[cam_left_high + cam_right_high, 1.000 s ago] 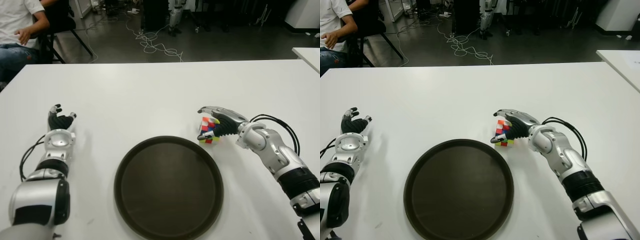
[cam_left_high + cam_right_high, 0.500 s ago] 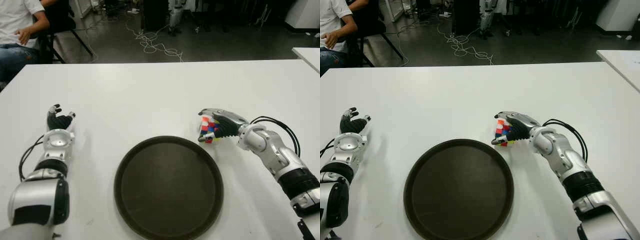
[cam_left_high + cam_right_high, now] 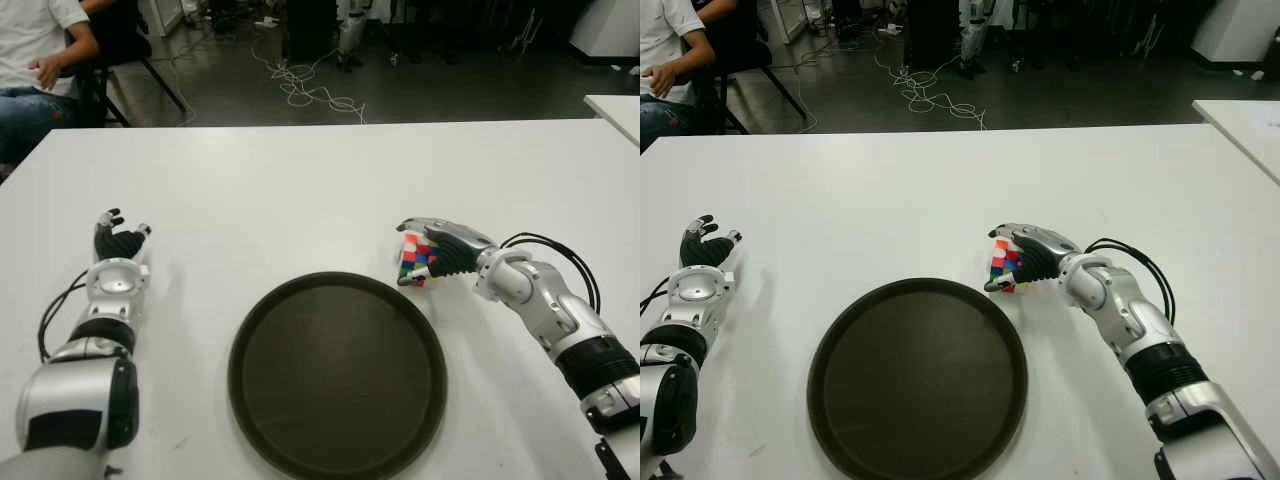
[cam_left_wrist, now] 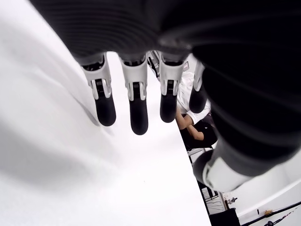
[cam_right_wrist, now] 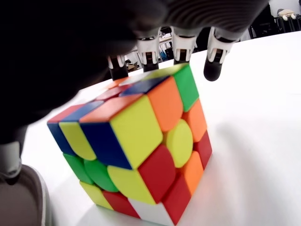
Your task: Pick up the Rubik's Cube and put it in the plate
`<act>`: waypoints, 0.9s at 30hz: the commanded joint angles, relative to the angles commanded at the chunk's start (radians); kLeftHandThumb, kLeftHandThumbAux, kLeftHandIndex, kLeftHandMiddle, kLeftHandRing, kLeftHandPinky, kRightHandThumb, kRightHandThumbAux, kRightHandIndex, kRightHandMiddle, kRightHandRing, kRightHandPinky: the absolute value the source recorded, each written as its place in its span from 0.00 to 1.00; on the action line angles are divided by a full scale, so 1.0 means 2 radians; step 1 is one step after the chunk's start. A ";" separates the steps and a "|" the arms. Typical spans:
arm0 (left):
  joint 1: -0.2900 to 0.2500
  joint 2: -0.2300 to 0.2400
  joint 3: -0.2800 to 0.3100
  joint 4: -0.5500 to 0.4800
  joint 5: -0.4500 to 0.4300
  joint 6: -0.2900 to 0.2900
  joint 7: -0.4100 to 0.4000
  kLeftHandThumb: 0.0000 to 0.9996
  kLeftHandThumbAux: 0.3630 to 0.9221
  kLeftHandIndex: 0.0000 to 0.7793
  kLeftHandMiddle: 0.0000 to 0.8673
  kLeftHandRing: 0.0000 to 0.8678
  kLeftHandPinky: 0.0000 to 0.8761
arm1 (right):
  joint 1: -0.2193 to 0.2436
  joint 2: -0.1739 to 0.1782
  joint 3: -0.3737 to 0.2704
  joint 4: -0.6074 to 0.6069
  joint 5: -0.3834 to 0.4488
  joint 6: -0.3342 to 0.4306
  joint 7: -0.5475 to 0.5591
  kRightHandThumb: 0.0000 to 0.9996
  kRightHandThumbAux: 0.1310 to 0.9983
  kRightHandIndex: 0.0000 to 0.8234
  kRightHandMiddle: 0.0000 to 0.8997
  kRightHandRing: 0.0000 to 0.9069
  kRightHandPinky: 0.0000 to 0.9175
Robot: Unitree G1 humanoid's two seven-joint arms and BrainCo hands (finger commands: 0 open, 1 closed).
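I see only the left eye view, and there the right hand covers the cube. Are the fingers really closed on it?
Observer: No. In the right wrist view the right hand has four open fingers reaching past the far side of the Rubik's Cube.
Operator: Is the cube already lifted?
Observer: It seems not. Its bottom edge appears to sit on the table, close to the plate rim.
Operator: And the left hand?
Observer: The left hand shows straight fingers in its wrist view, holding nothing.

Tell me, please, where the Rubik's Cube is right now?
The Rubik's Cube sits on the white table right of centre, just beyond the plate's far right rim, under the right robot hand's fingers.
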 joint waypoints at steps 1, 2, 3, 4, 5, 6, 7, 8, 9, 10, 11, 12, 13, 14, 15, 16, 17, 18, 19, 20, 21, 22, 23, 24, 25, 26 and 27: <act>0.000 0.000 0.001 0.000 0.000 0.000 0.000 0.13 0.63 0.13 0.17 0.19 0.20 | 0.000 0.000 0.000 0.000 0.000 0.000 0.000 0.00 0.38 0.00 0.00 0.00 0.00; 0.000 0.000 0.001 0.000 0.000 -0.001 -0.001 0.12 0.64 0.13 0.16 0.19 0.20 | 0.000 0.000 0.001 0.000 0.000 0.000 0.000 0.00 0.38 0.00 0.00 0.00 0.00; 0.000 0.000 0.002 0.000 -0.001 -0.001 -0.001 0.12 0.64 0.13 0.16 0.19 0.20 | 0.000 0.001 0.001 0.000 -0.001 0.000 -0.001 0.00 0.38 0.00 0.00 0.00 0.00; 0.000 0.000 0.002 0.000 -0.001 -0.001 -0.002 0.12 0.64 0.12 0.16 0.19 0.21 | 0.000 0.001 0.001 0.001 -0.001 0.000 -0.001 0.00 0.38 0.00 0.00 0.00 0.00; 0.000 0.000 0.002 0.000 -0.001 -0.001 -0.002 0.12 0.64 0.12 0.16 0.19 0.21 | 0.000 0.001 0.002 0.000 -0.001 0.001 -0.002 0.00 0.38 0.00 0.00 0.00 0.00; 0.000 0.000 0.003 0.000 -0.001 -0.001 -0.002 0.12 0.64 0.12 0.16 0.19 0.21 | 0.000 0.001 0.002 0.000 -0.001 0.001 -0.002 0.00 0.38 0.00 0.00 0.00 0.00; 0.000 0.000 0.004 -0.001 -0.001 -0.002 -0.003 0.12 0.64 0.12 0.16 0.18 0.21 | 0.001 0.001 0.002 0.000 -0.001 0.001 -0.003 0.00 0.38 0.00 0.00 0.00 0.00; 0.000 0.000 0.004 -0.001 -0.001 -0.002 -0.003 0.12 0.64 0.12 0.16 0.18 0.20 | 0.001 0.001 0.002 0.000 -0.002 0.001 -0.003 0.00 0.37 0.00 0.00 0.00 0.00; 0.000 0.000 0.004 -0.001 -0.001 -0.002 -0.003 0.12 0.64 0.12 0.16 0.18 0.20 | 0.001 0.002 0.002 0.000 -0.001 0.001 -0.004 0.00 0.37 0.00 0.00 0.00 0.00; 0.000 0.000 0.005 -0.001 -0.001 -0.002 -0.003 0.11 0.65 0.12 0.16 0.18 0.20 | 0.001 0.002 0.002 0.000 -0.001 0.001 -0.005 0.00 0.37 0.00 0.00 0.00 0.00; 0.000 0.000 0.005 -0.001 -0.001 -0.003 -0.004 0.11 0.65 0.12 0.16 0.18 0.20 | 0.002 0.002 0.002 0.000 -0.001 0.001 -0.006 0.00 0.37 0.00 0.00 0.00 0.00; 0.001 0.000 0.005 -0.001 -0.001 -0.003 -0.004 0.12 0.65 0.12 0.16 0.18 0.20 | 0.002 0.003 0.002 0.001 -0.001 0.001 -0.007 0.00 0.37 0.00 0.00 0.00 0.00; 0.001 0.000 0.006 -0.001 -0.001 -0.003 -0.005 0.12 0.65 0.12 0.16 0.18 0.20 | 0.002 0.003 0.002 0.001 -0.001 0.001 -0.007 0.00 0.37 0.00 0.00 0.00 0.00; 0.001 0.000 0.006 -0.001 -0.001 -0.004 -0.005 0.12 0.65 0.12 0.16 0.18 0.20 | 0.002 0.003 0.002 0.001 -0.001 0.001 -0.008 0.00 0.38 0.00 0.00 0.00 0.00; 0.001 0.000 0.006 -0.001 -0.001 -0.004 -0.004 0.12 0.65 0.12 0.16 0.19 0.21 | 0.003 0.003 0.002 0.001 -0.001 0.001 -0.008 0.00 0.38 0.00 0.00 0.00 0.00; 0.001 0.000 0.006 -0.001 0.000 -0.004 -0.004 0.12 0.65 0.12 0.17 0.19 0.21 | 0.003 0.003 0.002 0.001 -0.001 0.000 -0.008 0.00 0.38 0.00 0.00 0.00 0.00; 0.001 0.000 0.006 -0.001 0.000 -0.004 -0.003 0.12 0.65 0.13 0.17 0.20 0.22 | 0.003 0.003 0.003 0.002 -0.001 0.000 -0.008 0.00 0.38 0.00 0.00 0.00 0.00; 0.001 0.000 0.005 -0.001 0.001 -0.005 -0.003 0.12 0.65 0.13 0.17 0.20 0.22 | 0.003 0.003 0.003 0.002 -0.001 0.000 -0.008 0.00 0.38 0.00 0.00 0.00 0.00; 0.001 0.000 0.005 -0.001 0.001 -0.005 -0.003 0.12 0.65 0.13 0.18 0.20 0.22 | 0.003 0.003 0.003 0.002 -0.001 0.000 -0.008 0.00 0.37 0.00 0.00 0.00 0.00; 0.001 0.000 0.005 -0.001 0.001 -0.004 -0.002 0.13 0.65 0.13 0.18 0.20 0.23 | 0.002 0.003 0.003 0.002 -0.001 0.000 -0.008 0.00 0.37 0.00 0.00 0.00 0.00; 0.001 0.000 0.005 -0.001 0.002 -0.004 -0.002 0.13 0.65 0.13 0.18 0.21 0.23 | 0.003 0.003 0.003 0.002 -0.001 0.000 -0.008 0.00 0.37 0.00 0.00 0.00 0.00; 0.001 0.000 0.005 -0.001 0.002 -0.004 -0.001 0.12 0.64 0.13 0.18 0.21 0.23 | 0.003 0.003 0.003 0.002 -0.001 0.000 -0.009 0.00 0.37 0.00 0.00 0.00 0.00; 0.001 0.000 0.004 -0.001 0.002 -0.003 -0.001 0.12 0.64 0.12 0.18 0.20 0.22 | 0.003 0.004 0.003 0.002 -0.001 0.000 -0.009 0.00 0.37 0.00 0.00 0.00 0.00; 0.000 0.000 0.004 -0.001 0.002 -0.002 -0.001 0.12 0.63 0.12 0.18 0.20 0.22 | 0.004 0.004 0.003 0.001 -0.001 0.001 -0.010 0.00 0.37 0.00 0.00 0.00 0.00; 0.000 0.000 0.004 -0.001 0.002 -0.002 -0.001 0.11 0.63 0.11 0.18 0.20 0.22 | 0.004 0.004 0.003 0.001 -0.001 0.002 -0.010 0.00 0.37 0.00 0.00 0.00 0.00; 0.000 0.000 0.004 -0.001 0.003 -0.001 -0.002 0.11 0.63 0.11 0.17 0.20 0.22 | 0.004 0.004 0.002 0.001 -0.001 0.003 -0.010 0.00 0.36 0.00 0.00 0.00 0.00; 0.000 0.000 0.003 -0.001 0.003 -0.001 -0.002 0.11 0.63 0.11 0.17 0.20 0.21 | 0.004 0.004 0.002 0.000 -0.001 0.004 -0.010 0.00 0.36 0.00 0.00 0.00 0.00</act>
